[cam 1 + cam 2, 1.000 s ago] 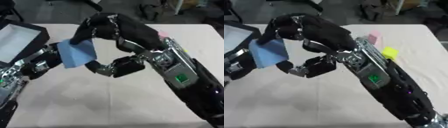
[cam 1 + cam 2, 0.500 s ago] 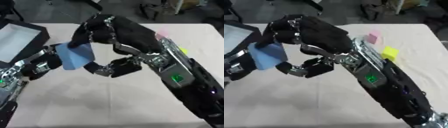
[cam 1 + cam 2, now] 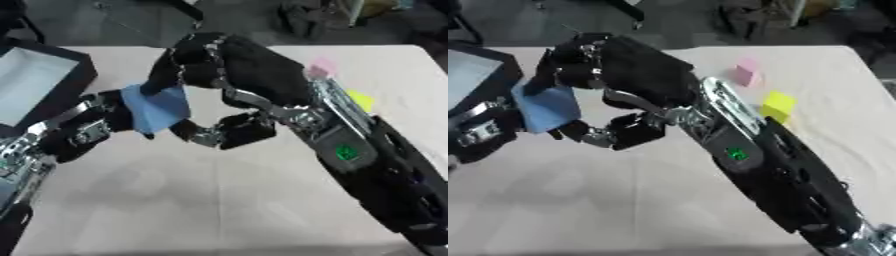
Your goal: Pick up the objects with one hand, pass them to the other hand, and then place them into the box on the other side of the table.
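A blue block [image 3: 157,107] hangs above the table [image 3: 219,200] at centre left. My right hand [image 3: 219,70] reaches in from the right and is shut on it, with fingers curled over its top edge and the thumb [image 3: 206,136] under its lower right corner. My left hand [image 3: 83,132] comes up from the lower left and meets the block's left side; the block hides how it holds. The black box [image 3: 83,75] with a pale inside stands at the far left. A pink block [image 3: 746,73] and a yellow block [image 3: 778,105] lie on the right.
My right forearm [image 3: 350,150] crosses the table's right half and covers much of it. Dark chairs and clutter [image 3: 315,17] stand beyond the far edge. Bare tabletop shows in front of both hands.
Almost nothing differs: the blue block stays between the two hands at the same spot, and both arms shift only slightly.
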Available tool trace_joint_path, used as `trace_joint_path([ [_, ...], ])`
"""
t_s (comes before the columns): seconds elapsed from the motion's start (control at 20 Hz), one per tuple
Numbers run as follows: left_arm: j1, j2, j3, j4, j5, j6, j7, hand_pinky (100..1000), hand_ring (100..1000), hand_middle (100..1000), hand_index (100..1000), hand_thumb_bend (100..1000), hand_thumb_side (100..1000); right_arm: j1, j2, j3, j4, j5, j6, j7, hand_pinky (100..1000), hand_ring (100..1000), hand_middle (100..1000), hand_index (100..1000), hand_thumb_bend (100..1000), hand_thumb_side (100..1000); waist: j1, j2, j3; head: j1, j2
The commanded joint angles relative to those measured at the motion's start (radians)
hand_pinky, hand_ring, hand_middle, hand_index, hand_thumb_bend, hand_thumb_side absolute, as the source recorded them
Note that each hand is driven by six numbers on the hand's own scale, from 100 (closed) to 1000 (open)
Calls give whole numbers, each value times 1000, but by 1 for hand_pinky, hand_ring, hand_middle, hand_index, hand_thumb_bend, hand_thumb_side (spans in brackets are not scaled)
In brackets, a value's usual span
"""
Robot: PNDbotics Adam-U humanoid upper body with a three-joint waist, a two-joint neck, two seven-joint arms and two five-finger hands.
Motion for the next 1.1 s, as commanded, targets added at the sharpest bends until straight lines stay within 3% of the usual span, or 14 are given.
trace_joint_path([
  [0.05,-25,2,-3,-35,26,3,-4,702,701,711,836,660,614,-8,13,21,11,19,-9,-8,722,641,575,772,154,100,4,-9,1,-4,-2],
  [0.55,-40,-3,-18,-40,47,12,-16,705,711,726,844,708,613,13,-12,27,-17,18,-23,-12,722,641,575,773,154,100,3,-8,2,-3,-2],
  [1.1,-29,-1,-13,-42,102,-28,-70,715,723,737,858,815,576,17,-16,26,-6,19,-23,-7,722,641,574,774,153,100,3,-8,4,-7,-2],
])
